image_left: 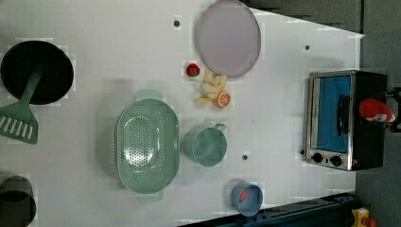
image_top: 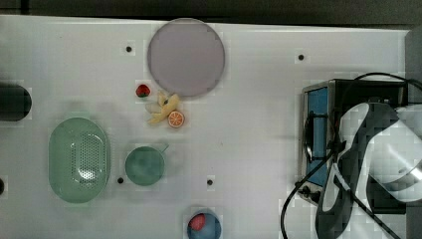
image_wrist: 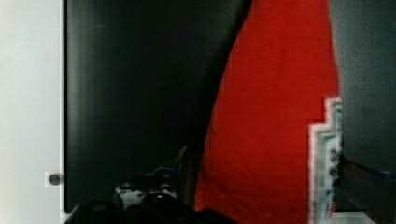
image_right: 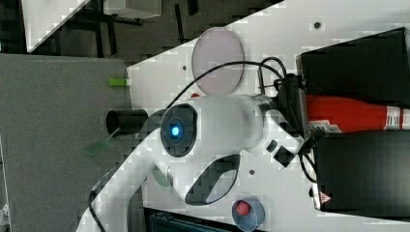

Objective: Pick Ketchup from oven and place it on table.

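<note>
The ketchup (image_left: 376, 110) lies on the black top of the oven (image_left: 331, 120), near the back edge, at the left view's right. In the right view the red bottle (image_right: 345, 114) runs across the oven's dark roof (image_right: 362, 174), with its white label (image_right: 323, 128) close to the wrist of the arm (image_right: 227, 123). In the wrist view the red body (image_wrist: 275, 121) is very near the camera, with the label's edge (image_wrist: 324, 168) on one side and the oven's black top (image_wrist: 140, 93) beside it.

The gripper (image_wrist: 261, 212) sits around the bottle with its jaws spread wide; one dark finger (image_wrist: 187, 175) is just beside the red body. Whether the fingers touch the bottle is hard to tell, probably not.

The oven rests on the table (image_top: 259, 114), at the top view's right, its blue glass door (image_top: 318, 129) facing the open tabletop. The white arm (image_top: 378, 159) leans over the oven there, trailing a black cable (image_top: 293, 199).

Well apart from the oven, towards the top view's left, lie a grey round plate (image_top: 185, 56), a small strawberry (image_top: 143, 90), an orange half (image_top: 175, 119), a green mug (image_top: 145, 165), a green colander (image_top: 79, 159) and a blue bowl (image_top: 204, 226).
</note>
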